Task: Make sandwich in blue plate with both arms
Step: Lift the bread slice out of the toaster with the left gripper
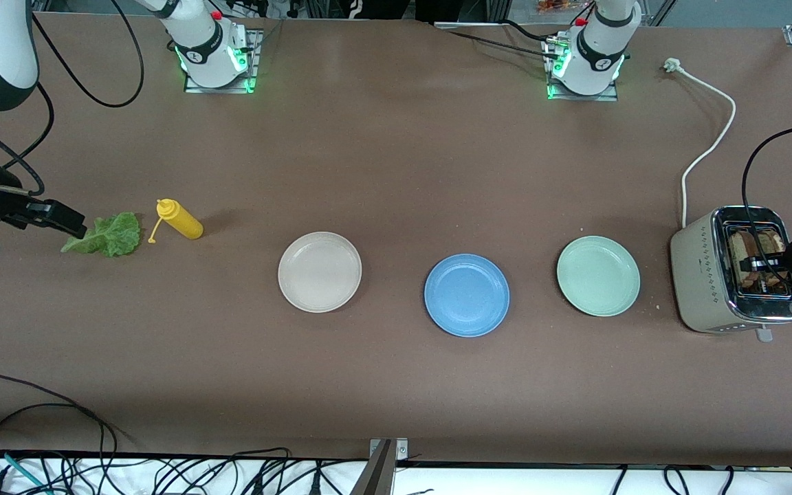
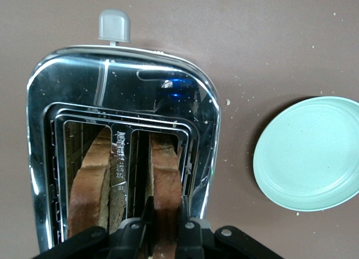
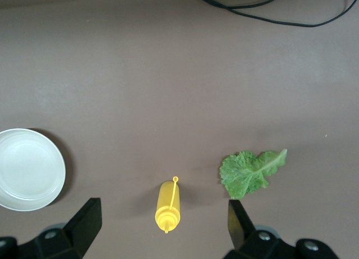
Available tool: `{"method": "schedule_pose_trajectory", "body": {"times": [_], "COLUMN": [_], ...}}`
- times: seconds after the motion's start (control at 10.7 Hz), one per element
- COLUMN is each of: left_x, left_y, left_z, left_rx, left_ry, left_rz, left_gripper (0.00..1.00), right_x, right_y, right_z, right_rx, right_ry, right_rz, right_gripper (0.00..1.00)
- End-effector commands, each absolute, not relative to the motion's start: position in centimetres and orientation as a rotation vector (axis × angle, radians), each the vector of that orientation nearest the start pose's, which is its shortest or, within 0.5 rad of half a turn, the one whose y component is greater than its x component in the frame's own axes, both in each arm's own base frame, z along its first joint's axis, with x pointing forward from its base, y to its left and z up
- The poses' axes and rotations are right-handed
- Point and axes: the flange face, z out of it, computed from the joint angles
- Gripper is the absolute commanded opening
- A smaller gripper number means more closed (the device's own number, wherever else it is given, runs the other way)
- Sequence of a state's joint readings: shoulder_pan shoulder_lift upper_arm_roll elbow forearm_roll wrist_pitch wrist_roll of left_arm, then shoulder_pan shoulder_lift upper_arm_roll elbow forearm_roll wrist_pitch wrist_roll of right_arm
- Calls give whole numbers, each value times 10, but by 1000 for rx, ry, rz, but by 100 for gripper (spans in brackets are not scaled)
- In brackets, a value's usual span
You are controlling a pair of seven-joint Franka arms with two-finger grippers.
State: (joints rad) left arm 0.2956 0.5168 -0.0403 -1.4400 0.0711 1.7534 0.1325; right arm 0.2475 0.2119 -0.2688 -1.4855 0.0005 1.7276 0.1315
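Fingers [image 2: 182,214] of the left gripper [image 2: 164,217] clench one bread slice [image 2: 166,172] standing in the toaster [image 1: 705,275]; the next move, I judge, is a straight lift toward the bare blue plate [image 1: 467,295]. Right gripper [image 3: 162,225] hangs spread wide above the lettuce leaf [image 1: 108,235] and mustard bottle [image 1: 179,218].

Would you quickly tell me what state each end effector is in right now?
Left end effector: closed on a bread slice in the toaster.
Right end effector: open, holding nothing, above the lettuce leaf and yellow bottle.
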Motion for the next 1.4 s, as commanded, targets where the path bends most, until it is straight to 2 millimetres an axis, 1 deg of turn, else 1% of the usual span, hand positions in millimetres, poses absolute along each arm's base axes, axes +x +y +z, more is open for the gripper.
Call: {"method": "schedule_pose_trajectory", "body": {"times": [0.0, 0.09, 0.28, 0.47, 0.66, 0.84, 0.94, 1.12, 1.31], "left_x": [651, 649, 645, 635, 626, 618, 613, 609, 607], "left_y": [180, 180, 176, 169, 165, 158, 155, 140, 134], "left_z": [382, 386, 404, 431, 459, 475, 488, 512, 516], "left_rx": [-3137, -3136, -3134, -3134, -3134, -3133, -3133, -3136, -3134], "left_ry": [-131, -137, -142, -133, -129, -117, -114, -82, -75], "left_rz": [387, 390, 411, 436, 424, 447, 443, 396, 405], "left_gripper": [0, 0, 0, 0, 0, 0, 0, 0, 0], "right_x": [625, 625, 625, 625, 625, 625, 625, 625, 625], "right_y": [2, 3, 3, 3, 3, 5, 3, 2, 2], "right_z": [565, 565, 565, 565, 565, 565, 565, 565, 565], "right_rx": [-3165, -3165, -3164, -3165, -3165, -3164, -3165, -3165, -3165], "right_ry": [244, 241, 244, 241, 241, 239, 241, 244, 241], "right_rz": [-82, -82, -82, -82, -82, -82, -82, -82, -82], "right_gripper": [100, 100, 100, 100, 100, 100, 100, 100, 100]}}
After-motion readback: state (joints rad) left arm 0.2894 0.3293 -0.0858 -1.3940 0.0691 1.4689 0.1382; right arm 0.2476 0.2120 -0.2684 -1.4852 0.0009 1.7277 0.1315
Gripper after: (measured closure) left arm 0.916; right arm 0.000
